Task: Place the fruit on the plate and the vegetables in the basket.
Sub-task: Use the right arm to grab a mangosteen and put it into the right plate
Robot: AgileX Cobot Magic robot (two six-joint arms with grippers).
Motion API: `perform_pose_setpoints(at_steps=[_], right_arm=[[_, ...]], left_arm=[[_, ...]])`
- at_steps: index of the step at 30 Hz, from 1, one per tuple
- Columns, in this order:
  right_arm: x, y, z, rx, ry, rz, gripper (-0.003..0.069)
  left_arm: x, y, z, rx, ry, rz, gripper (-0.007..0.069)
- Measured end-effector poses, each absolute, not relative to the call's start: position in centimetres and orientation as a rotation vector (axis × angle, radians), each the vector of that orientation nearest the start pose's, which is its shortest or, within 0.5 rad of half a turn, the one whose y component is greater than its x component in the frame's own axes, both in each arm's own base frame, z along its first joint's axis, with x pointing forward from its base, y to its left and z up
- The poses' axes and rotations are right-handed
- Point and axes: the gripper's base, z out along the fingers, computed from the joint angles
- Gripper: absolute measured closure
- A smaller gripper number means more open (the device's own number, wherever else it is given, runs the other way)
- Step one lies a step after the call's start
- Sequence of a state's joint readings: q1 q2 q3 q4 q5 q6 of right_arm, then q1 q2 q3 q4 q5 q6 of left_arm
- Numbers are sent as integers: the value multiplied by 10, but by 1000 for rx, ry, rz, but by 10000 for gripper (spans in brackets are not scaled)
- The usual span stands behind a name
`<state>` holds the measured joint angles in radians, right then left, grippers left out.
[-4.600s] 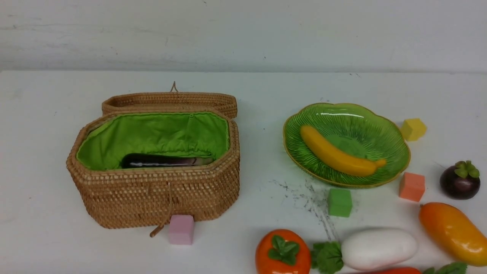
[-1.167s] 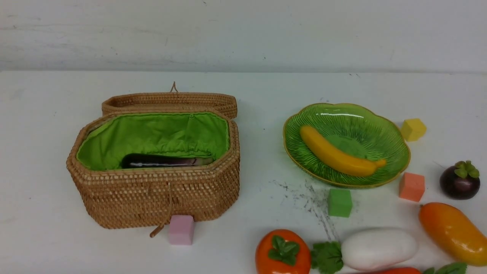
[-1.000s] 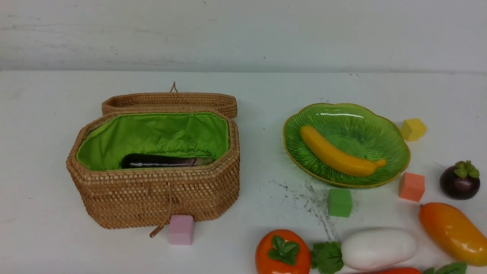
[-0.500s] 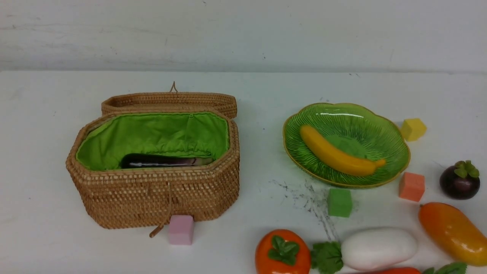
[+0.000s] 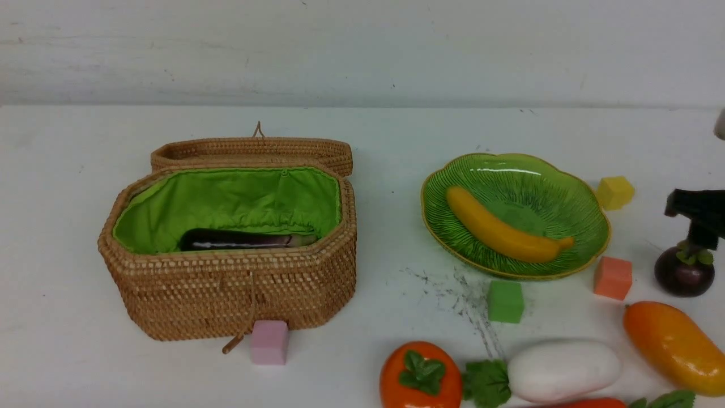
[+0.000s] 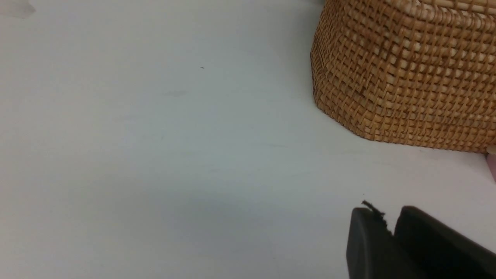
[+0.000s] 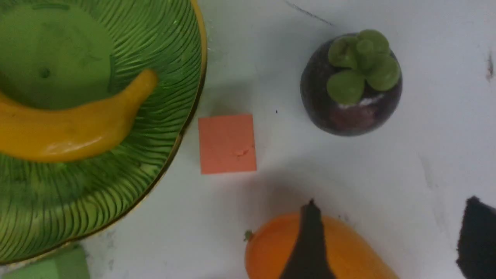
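The white table (image 5: 68,170) carries everything. On its left side stands the wicker basket (image 5: 226,294), its lid (image 5: 252,150) folded back behind it, and the dark eggplant (image 5: 238,239) lies inside on the green lining, half hidden by the front wall. To the right sits the green plate (image 5: 544,181) with the banana (image 5: 504,229) lying slantwise on it.

Along the near edge lie the mango (image 5: 674,345), the white radish (image 5: 563,369), the persimmon (image 5: 420,377) and a sliver of the long red-orange vegetable (image 5: 592,403). The mangosteen (image 5: 682,275) stands upright to the right of the plate.

The orange cube (image 5: 613,277) sits between plate and mangosteen. The green cube (image 5: 506,301) is just before the plate's near rim, the yellow cube (image 5: 615,192) is by its far right rim, and the pink cube (image 5: 270,341) is against the basket's front.

The right gripper (image 7: 391,205) hangs over the mango and mangosteen with its jaws spread wide and holds nothing. The left gripper (image 6: 387,217) hovers by the basket's corner, jaws nearly together and empty.
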<state>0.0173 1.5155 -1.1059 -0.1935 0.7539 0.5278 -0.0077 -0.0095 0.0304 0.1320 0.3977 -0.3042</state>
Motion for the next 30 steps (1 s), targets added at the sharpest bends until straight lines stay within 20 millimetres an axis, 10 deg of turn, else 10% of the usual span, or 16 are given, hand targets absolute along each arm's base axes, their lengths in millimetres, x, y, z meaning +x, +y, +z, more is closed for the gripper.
perform_pose_setpoints(at_steps=[7,30], right_arm=[[344,-36,256,594,2617,3,-20],[383,-72,176,464,2682,93,88]], left_arm=[[52,4,168,-200,1889,-81,522],[52,4,168,-200,1889,-81,506]])
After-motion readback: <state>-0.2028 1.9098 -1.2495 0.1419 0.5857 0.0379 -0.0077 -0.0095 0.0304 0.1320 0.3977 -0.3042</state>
